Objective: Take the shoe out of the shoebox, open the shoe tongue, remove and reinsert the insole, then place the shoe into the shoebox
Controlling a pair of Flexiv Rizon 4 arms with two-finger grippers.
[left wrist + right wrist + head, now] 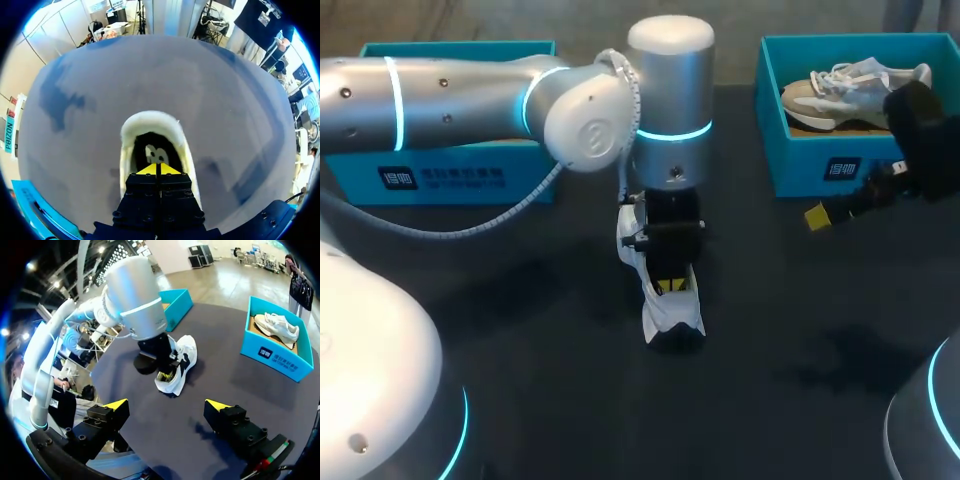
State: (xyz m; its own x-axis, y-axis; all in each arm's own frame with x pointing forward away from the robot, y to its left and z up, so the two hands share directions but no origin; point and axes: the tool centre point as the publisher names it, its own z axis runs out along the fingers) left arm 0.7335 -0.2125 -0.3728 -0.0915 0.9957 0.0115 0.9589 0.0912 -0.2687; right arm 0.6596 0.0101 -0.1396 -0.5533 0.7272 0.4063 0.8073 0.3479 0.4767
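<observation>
The white shoe (675, 312) lies on the dark table (570, 400) between the left shoebox (450, 175) and the right shoebox (800, 165), which holds 1 other shoe (850, 90); the left gripper (670, 285) is dipped into its opening, fingertips pressed together, while the right gripper (167, 405) hangs spread wide near the right shoebox.

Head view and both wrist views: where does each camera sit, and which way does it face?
Head view: above, behind, looking down on the dark table; left arm, right arm show.
Left wrist view: on the left wrist, looking along its shut fingers into the white athletic shoe.
Right wrist view: on the right wrist, looking past its open fingers across the table.
Shared: all three show the shoe.
</observation>
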